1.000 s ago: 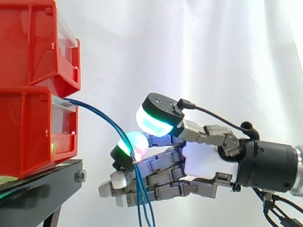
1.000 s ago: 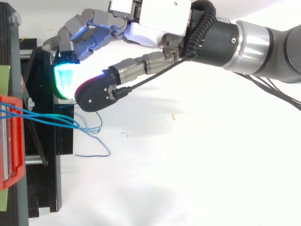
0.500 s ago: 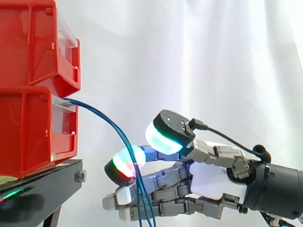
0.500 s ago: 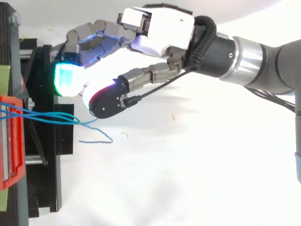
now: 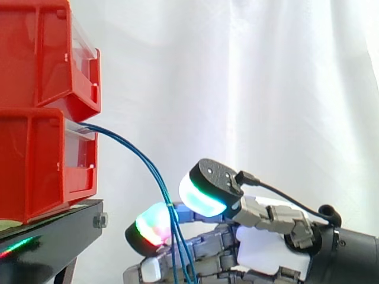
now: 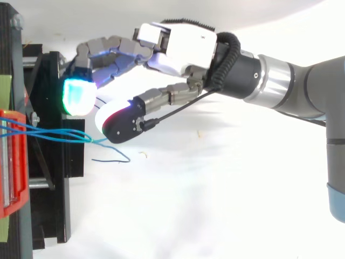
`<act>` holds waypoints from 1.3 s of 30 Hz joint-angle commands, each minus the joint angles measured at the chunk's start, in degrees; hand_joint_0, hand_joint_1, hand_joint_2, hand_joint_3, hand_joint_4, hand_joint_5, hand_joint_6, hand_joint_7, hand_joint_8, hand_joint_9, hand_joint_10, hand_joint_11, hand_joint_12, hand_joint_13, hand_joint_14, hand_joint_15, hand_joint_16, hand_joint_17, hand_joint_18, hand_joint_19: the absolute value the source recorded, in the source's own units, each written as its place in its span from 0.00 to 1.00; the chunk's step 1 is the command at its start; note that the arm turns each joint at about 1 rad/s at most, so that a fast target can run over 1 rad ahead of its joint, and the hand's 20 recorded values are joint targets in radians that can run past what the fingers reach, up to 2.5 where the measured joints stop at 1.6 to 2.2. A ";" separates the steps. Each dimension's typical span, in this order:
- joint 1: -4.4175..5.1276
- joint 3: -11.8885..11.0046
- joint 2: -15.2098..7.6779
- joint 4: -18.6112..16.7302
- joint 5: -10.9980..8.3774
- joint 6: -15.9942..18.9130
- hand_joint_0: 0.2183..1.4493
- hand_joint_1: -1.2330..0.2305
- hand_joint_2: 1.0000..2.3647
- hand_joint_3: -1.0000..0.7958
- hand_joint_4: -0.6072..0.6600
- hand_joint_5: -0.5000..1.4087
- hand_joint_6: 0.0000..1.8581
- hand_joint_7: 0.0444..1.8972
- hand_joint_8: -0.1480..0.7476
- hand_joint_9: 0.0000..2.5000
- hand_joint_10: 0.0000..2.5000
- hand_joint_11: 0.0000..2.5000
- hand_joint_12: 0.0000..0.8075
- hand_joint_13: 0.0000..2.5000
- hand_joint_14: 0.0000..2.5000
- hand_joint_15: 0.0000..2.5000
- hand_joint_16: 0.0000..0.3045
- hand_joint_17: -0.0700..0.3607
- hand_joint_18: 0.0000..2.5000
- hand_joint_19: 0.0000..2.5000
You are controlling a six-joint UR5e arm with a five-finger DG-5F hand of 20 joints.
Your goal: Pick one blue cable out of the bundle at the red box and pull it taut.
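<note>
Several thin blue cables [image 5: 139, 155] leave the lower red bin [image 5: 35, 165] and curve down past my hand [image 5: 266, 248] at the bottom right. They run down between a red-green fingertip [image 5: 151, 226] and the cyan thumb pad [image 5: 201, 198], which stand apart. From above, the cables [image 6: 54, 134] stretch right from the red bin [image 6: 13, 162] and meet near the thumb's tip [image 6: 116, 123]. One loose end [image 6: 116, 156] curls below it. My hand [image 6: 183, 48] is open, its fingers reaching left over the stand.
A second red bin [image 5: 41, 53] is stacked on the lower one. Both rest on a black stand [image 5: 53, 236] at the left. A white curtain hangs behind, and a white surface [image 6: 215, 189] lies below the arm.
My hand has sunk lower along the hanging cables and shifted a little away from the bins. In the top view the thumb has come closer to the cable ends.
</note>
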State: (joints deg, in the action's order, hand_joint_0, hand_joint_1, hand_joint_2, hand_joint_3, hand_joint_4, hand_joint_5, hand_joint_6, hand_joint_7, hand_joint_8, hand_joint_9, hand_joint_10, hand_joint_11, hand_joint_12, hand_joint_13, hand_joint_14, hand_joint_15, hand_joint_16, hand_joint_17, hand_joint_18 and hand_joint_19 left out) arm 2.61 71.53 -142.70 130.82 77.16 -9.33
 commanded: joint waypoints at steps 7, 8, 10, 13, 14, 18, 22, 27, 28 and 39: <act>1.69 0.01 -0.65 -0.21 -0.87 0.45 0.23 0.37 0.00 0.29 0.69 0.21 0.27 0.65 0.59 0.31 0.01 0.24 0.49 0.16 0.00 0.09 0.20 0.49 0.10 0.09; 1.78 0.01 -0.65 -0.21 -0.87 0.45 0.23 0.37 0.00 0.29 0.68 0.21 0.27 0.65 0.58 0.31 0.00 0.24 0.49 0.16 0.00 0.09 0.20 0.49 0.10 0.09; 2.05 0.01 -0.74 -0.21 -0.87 0.45 0.23 0.37 0.00 0.29 0.69 0.21 0.27 0.65 0.59 0.31 0.00 0.24 0.49 0.16 0.00 0.09 0.20 0.49 0.10 0.09; 2.31 0.01 -0.65 -0.48 -0.87 0.63 0.24 0.36 0.00 0.29 0.68 0.21 0.27 0.65 0.59 0.31 0.00 0.24 0.48 0.16 0.00 0.09 0.20 0.49 0.10 0.09; 2.31 0.01 -0.65 -0.48 -0.87 0.63 0.24 0.36 0.00 0.29 0.68 0.21 0.27 0.66 0.58 0.31 0.01 0.24 0.48 0.16 0.00 0.09 0.20 0.49 0.10 0.09; 2.31 0.01 -0.65 -0.57 -0.78 0.72 0.24 0.37 0.00 0.29 0.68 0.21 0.28 0.65 0.58 0.31 0.01 0.24 0.48 0.16 0.00 0.09 0.20 0.49 0.11 0.09; 2.31 0.01 -0.65 -0.65 -0.69 0.72 0.24 0.36 0.00 0.29 0.66 0.21 0.29 0.63 0.58 0.32 0.01 0.24 0.48 0.17 0.00 0.09 0.20 0.48 0.11 0.09; 2.31 0.01 -0.65 -0.74 -0.69 0.72 0.25 0.35 0.00 0.30 0.66 0.20 0.33 0.58 0.58 0.32 0.00 0.24 0.48 0.17 0.00 0.09 0.20 0.48 0.11 0.09; 2.31 0.01 -0.56 -0.74 -0.69 0.81 0.25 0.35 0.00 0.30 0.65 0.20 0.33 0.59 0.58 0.32 0.01 0.24 0.48 0.17 0.00 0.09 0.20 0.48 0.12 0.09; 2.05 -0.69 -0.65 -0.57 -0.52 1.68 0.29 0.33 0.01 0.37 0.62 0.18 0.43 0.49 0.57 0.32 0.01 0.25 0.47 0.17 0.00 0.09 0.19 0.47 0.12 0.09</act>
State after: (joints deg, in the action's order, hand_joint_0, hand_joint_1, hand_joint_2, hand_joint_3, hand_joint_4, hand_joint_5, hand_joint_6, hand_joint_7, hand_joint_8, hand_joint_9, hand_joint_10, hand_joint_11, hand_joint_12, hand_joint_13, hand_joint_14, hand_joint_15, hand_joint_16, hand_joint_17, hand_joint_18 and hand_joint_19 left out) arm 4.71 71.14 -143.30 130.10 76.56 -7.77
